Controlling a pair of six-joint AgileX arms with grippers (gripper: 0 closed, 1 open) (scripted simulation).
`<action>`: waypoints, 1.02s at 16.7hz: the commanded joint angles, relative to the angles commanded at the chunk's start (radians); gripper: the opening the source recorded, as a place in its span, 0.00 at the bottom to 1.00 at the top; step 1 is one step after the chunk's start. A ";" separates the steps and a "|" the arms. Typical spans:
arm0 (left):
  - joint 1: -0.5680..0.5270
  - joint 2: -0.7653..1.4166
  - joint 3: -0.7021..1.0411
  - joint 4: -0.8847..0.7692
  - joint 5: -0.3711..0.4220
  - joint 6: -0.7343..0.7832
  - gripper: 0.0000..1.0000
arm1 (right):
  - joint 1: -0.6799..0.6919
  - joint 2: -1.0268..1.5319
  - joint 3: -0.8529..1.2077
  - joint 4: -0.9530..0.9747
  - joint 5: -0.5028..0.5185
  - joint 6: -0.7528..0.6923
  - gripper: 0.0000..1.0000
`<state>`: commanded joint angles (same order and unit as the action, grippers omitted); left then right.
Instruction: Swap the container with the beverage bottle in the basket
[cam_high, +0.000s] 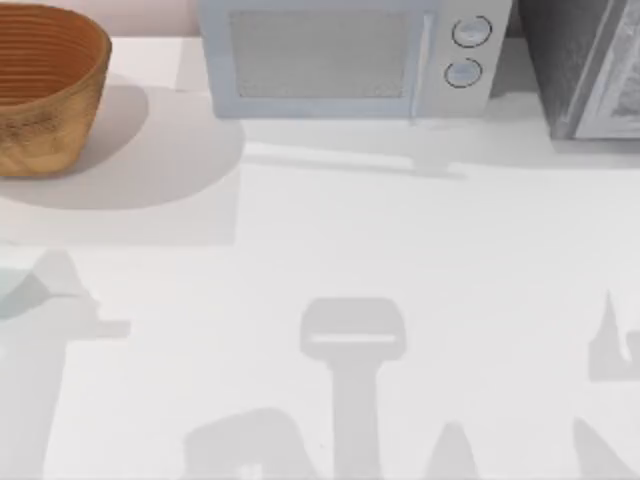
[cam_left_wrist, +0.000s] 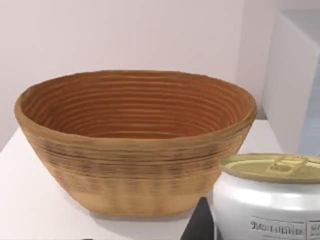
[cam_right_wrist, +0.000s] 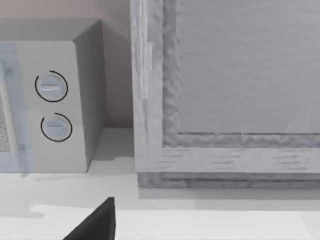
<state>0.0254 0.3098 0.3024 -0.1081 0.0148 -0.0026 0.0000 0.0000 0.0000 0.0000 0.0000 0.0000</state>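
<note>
Basket: the basket (cam_high: 45, 85) stands at the far left corner of the counter (cam_high: 400, 260), upright, mouth open to the top; in the left wrist view its ribbed inside (cam_left_wrist: 135, 105) looks empty as far as the near wall lets me see.

Beverage bottle: in the left wrist view a white can-like body with a dull-gold pull-tab top (cam_left_wrist: 272, 167) sits close to the camera, this side of the basket and outside it. I judge this to be the beverage bottle, carried by the left arm; the label is cut off by the picture edge.

Left fingers: only a dark one in clear sight, at the lower edge by the can's left side, so I cannot tell whether they are apart or clamped on the bottle.

Right arm: its wrist view faces the microwave (cam_right_wrist: 50, 100) and a grey cabinet-like box (cam_right_wrist: 225, 100) along the far edge of the counter. A dark tip (cam_right_wrist: 97, 222) at the lower edge may be one of its fingers; apart or together, I cannot tell.

Container: no second container is visible on the counter or in the basket.

Progress: the bottle is not yet in the basket. By my reading, the step left is to bring it over the rim and set it down inside.

Risk: the bottle could clip the near wall if kept low.
</note>
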 joint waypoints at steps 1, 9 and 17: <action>-0.006 -0.071 -0.068 0.025 -0.004 0.000 0.00 | 0.000 0.000 0.000 0.000 0.000 0.000 1.00; -0.025 -0.310 -0.302 0.108 -0.015 0.003 0.00 | 0.000 0.000 0.000 0.000 0.000 0.000 1.00; -0.029 -0.238 -0.260 0.161 0.001 0.005 0.00 | 0.000 0.000 0.000 0.000 0.000 0.000 1.00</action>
<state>-0.0036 0.0713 0.0420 0.0524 0.0161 0.0024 0.0000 0.0000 0.0000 0.0000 0.0000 0.0000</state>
